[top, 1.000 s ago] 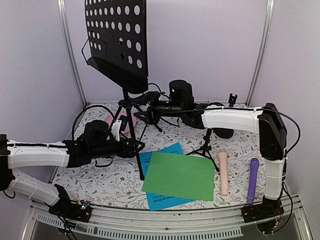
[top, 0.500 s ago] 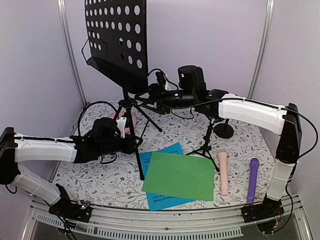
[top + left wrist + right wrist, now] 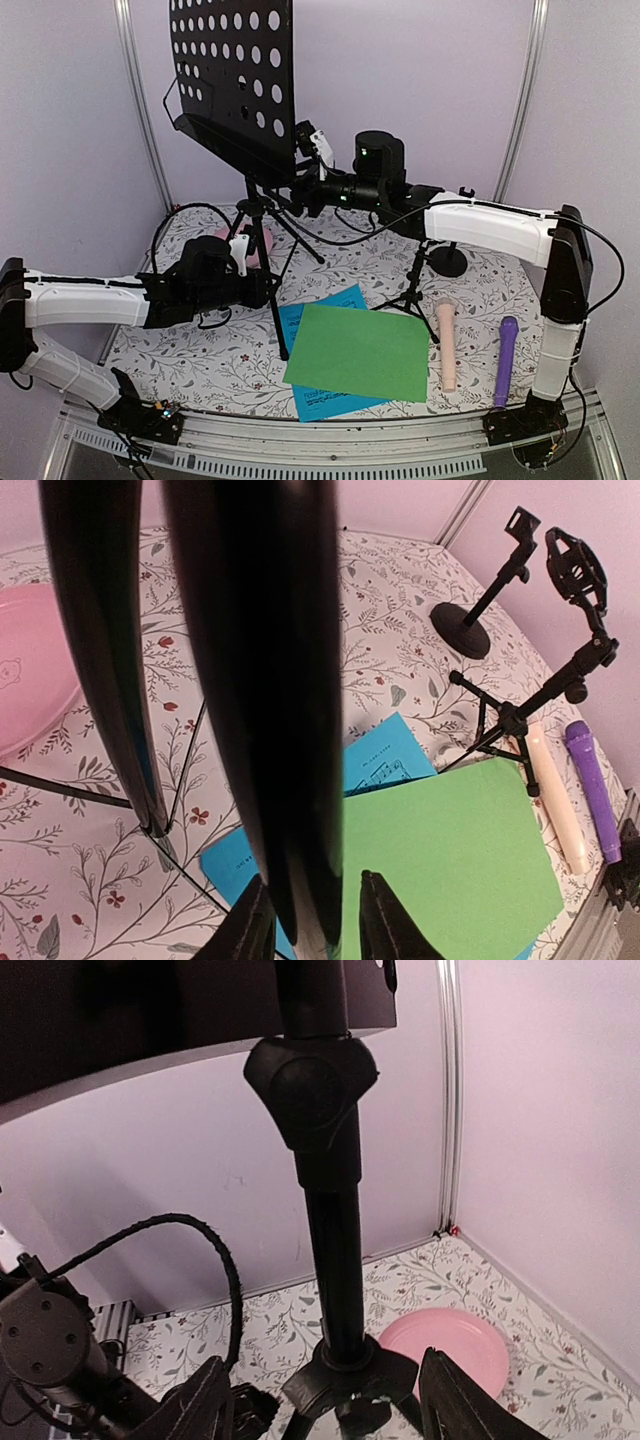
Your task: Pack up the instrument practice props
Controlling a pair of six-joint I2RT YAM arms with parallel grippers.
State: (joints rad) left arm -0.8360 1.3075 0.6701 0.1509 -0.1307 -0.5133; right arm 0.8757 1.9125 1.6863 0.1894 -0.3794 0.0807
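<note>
my right arm rose to the pole [image 3: 335,1260] under the rack [image 3: 232,80]. right fingers [image 3: 195,1405] are apart round it, left fingers [image 3: 390,920] clamp a leg [image 3: 270,730]. i'd close right slowly, centred.

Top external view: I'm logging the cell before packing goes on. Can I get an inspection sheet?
Surface: floral tablecloth lying flat.
Job's things: music stand upright on its tripod; green paper over blue paper; beige microphone and purple microphone lying at right; tripod mic support and round-base mic support standing.
Clutter: pink plate behind the stand.
Grippers: left gripper brackets one of the stand's legs, contact unclear; right gripper open, pointed at the stand's pole.
Cables: black cable looping at back left.
Surroundings: lilac walls, metal corner posts.
</note>
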